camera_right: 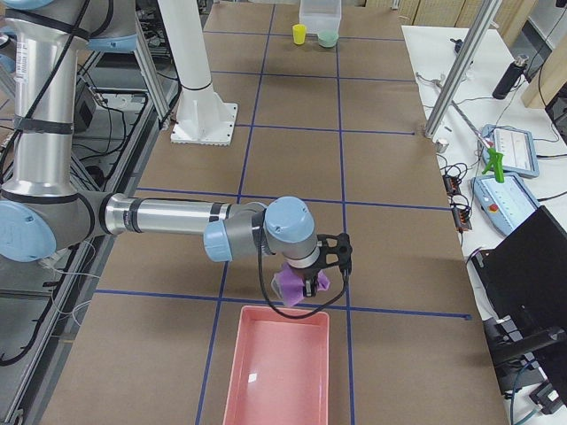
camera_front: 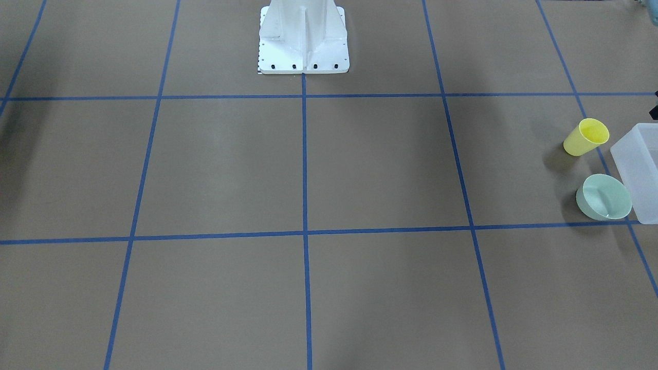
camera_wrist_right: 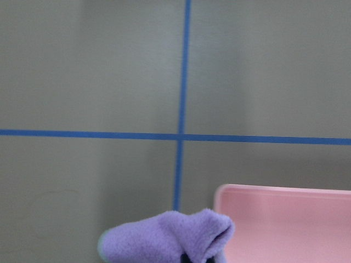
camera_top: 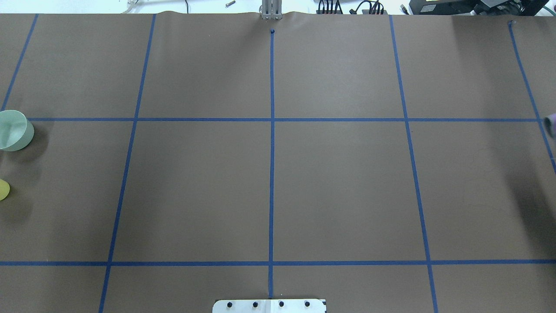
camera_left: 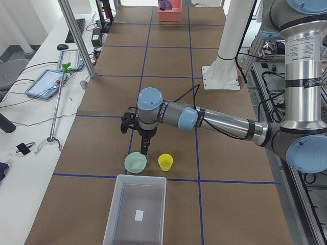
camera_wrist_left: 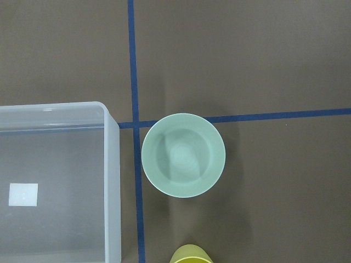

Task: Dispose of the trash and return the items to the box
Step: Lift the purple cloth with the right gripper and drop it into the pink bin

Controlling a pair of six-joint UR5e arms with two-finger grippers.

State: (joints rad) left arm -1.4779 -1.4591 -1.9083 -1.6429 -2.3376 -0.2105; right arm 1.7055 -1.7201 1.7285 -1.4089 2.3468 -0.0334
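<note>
The yellow cup (camera_front: 586,136) and the mint-green bowl (camera_front: 604,197) stand upright on the brown table beside the frosted box (camera_front: 640,169), at the robot's left end. In the left wrist view the bowl (camera_wrist_left: 184,155) sits centred below the camera, with the box wall (camera_wrist_left: 112,181) beside it and the cup rim (camera_wrist_left: 191,255) at the bottom edge. My left gripper (camera_left: 145,149) hangs just above the bowl (camera_left: 135,163); it is open. My right gripper (camera_right: 312,285) holds a purple cloth (camera_wrist_right: 164,238) above the near edge of a pink tray (camera_right: 275,372).
The white pedestal (camera_front: 303,38) stands at the table's middle, robot side. The box (camera_left: 113,209) holds only a white label. Metal posts (camera_left: 76,35) and tablets (camera_left: 48,81) line the operators' side. A purple item hangs over the far pink tray (camera_left: 169,13).
</note>
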